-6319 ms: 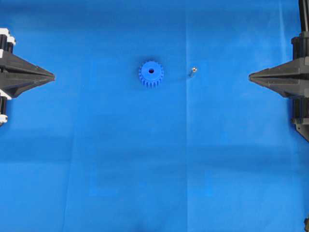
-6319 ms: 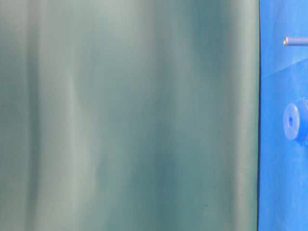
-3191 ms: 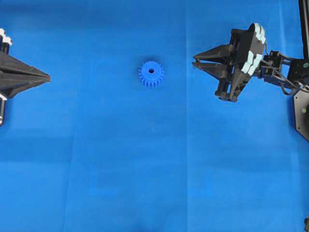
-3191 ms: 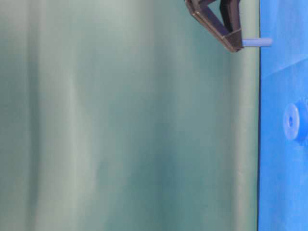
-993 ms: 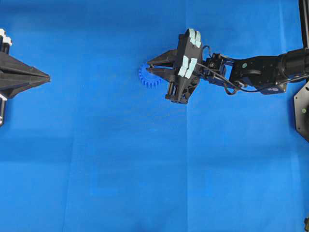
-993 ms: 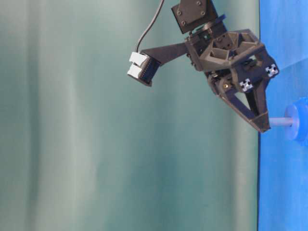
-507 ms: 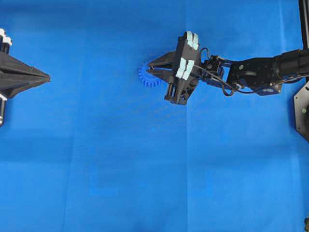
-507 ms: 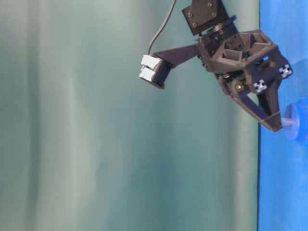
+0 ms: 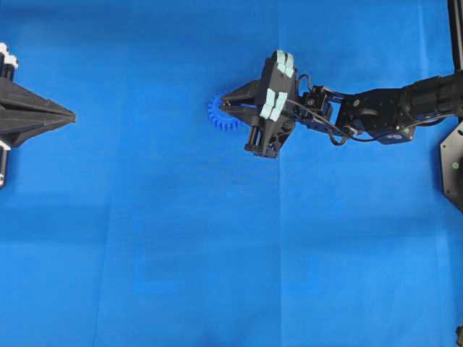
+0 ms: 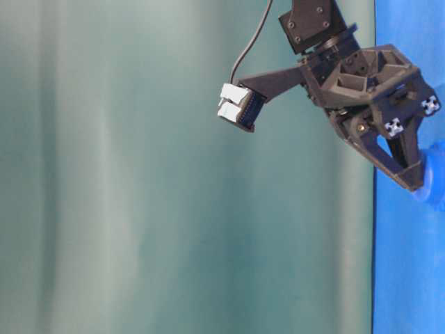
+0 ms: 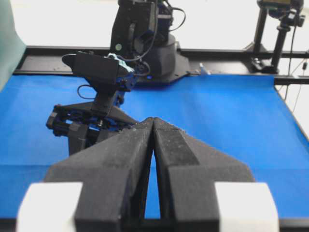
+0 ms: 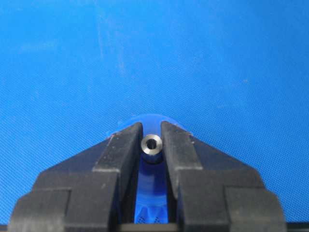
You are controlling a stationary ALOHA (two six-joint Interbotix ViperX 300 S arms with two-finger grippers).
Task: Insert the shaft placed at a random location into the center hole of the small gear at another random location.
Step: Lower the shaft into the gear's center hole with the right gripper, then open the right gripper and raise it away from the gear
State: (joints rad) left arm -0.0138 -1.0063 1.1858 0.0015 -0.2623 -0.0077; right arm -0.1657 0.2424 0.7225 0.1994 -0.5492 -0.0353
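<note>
Right end effector (image 12: 152, 145) pinches the shaft (image 12: 151, 143) down on the small gear (image 9: 219, 116). Risk: a tilted shaft jams in the center hole, dragging the gear.

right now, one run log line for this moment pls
phase: insertion | right gripper: shut on shaft, tips at small gear hub | left gripper: shut, parked | shaft release: not yet

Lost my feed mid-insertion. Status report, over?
Right hand shut on the shaft, tips down at the small gear. Left hand shut, parked, holding nothing. Nothing in the way.
</note>
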